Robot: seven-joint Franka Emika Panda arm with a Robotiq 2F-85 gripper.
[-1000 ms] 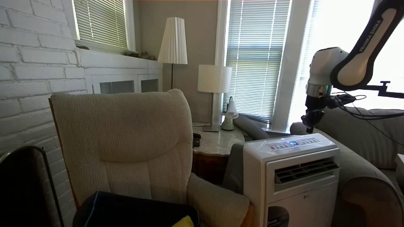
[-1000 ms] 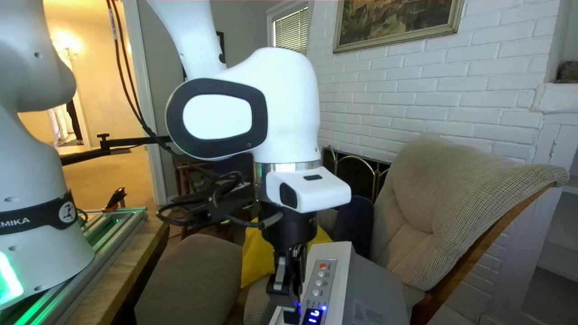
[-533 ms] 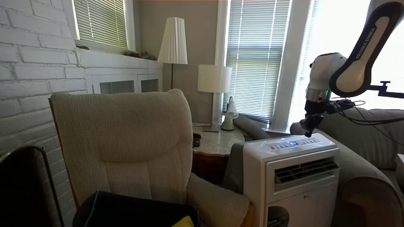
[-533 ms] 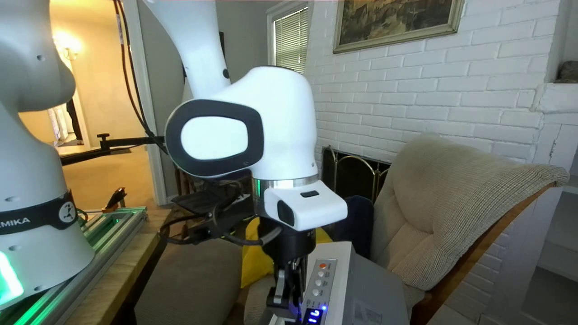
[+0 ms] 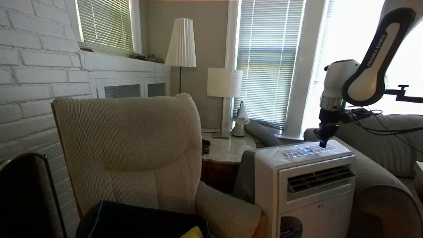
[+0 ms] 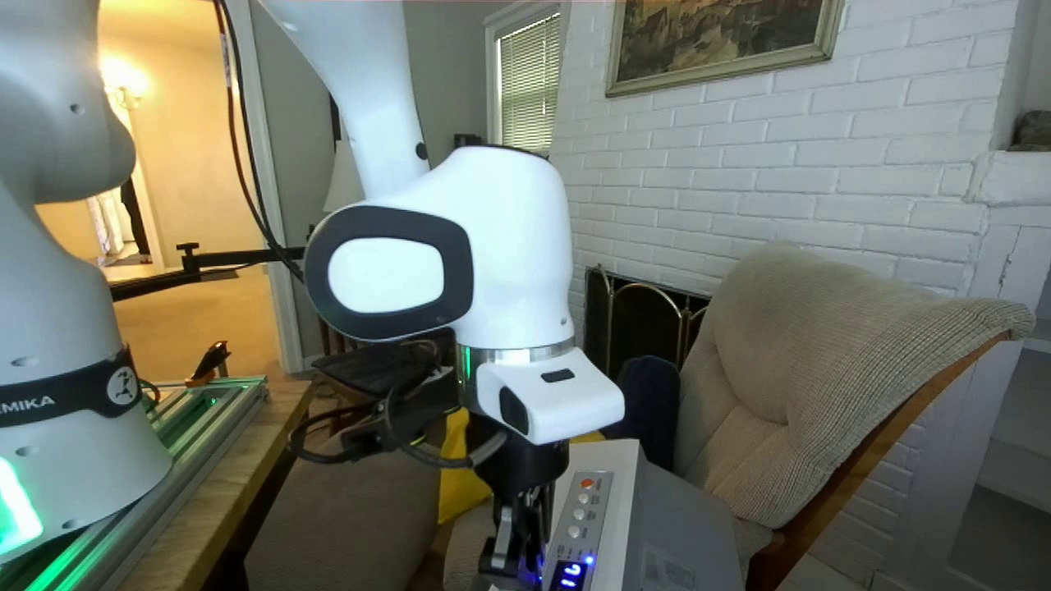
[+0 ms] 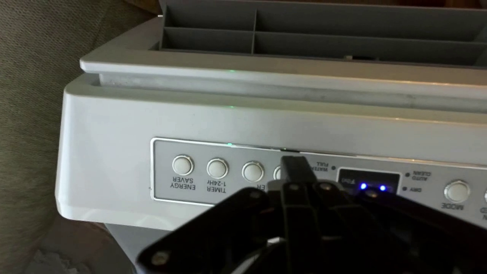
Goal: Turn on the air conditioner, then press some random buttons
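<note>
The white air conditioner [image 5: 317, 211] stands upright, its vent slats tilted open and its blue display [image 5: 307, 150] lit. In the wrist view its control panel carries a row of round buttons [image 7: 253, 172], with a mode button [image 7: 457, 191] beyond the display [image 7: 352, 177]. My gripper [image 7: 297, 163] is shut, holding nothing, pointing down at the panel between the display and the button row. Its tips partly cover one button [image 7: 277, 173]; whether they touch it I cannot tell. In an exterior view the gripper [image 5: 323, 144] comes down to the panel's surface.
A beige armchair [image 5: 132, 145] stands beside the unit, and a sofa [image 5: 373, 158] is close against its other side. Behind are a side table [image 5: 228, 148] with lamps and a grey hose [image 5: 262, 134]. The robot's base sits on a wooden table [image 6: 246, 476].
The arm has come down steadily, bringing the shut gripper from above the panel to its surface. The display has stayed lit.
</note>
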